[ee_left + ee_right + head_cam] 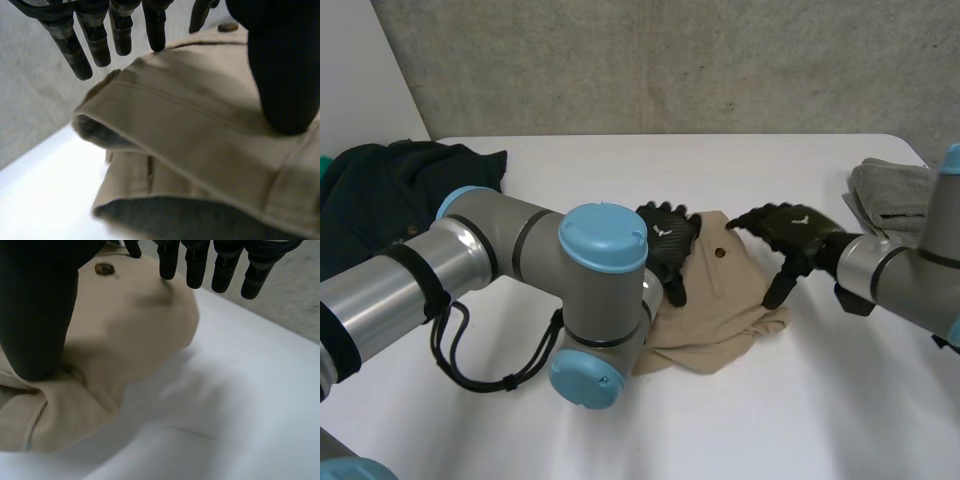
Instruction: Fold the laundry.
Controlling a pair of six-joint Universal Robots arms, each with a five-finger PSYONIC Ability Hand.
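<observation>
Touching the tan garment (720,300), left hand (667,240) and right hand (792,232) have fingers apart.

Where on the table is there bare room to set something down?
Free: the near table in front of the beige garment, and the far strip behind it. Crowded: the middle, with left hand and right hand on that garment; dark green clothes left; grey cloth right.

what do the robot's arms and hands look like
The left arm and right arm are thick grey tubes with black bands and round joints closed by light-blue caps. The left hand and right hand are black, with slim segmented fingers, a thicker thumb and a small white mark on the back.
</observation>
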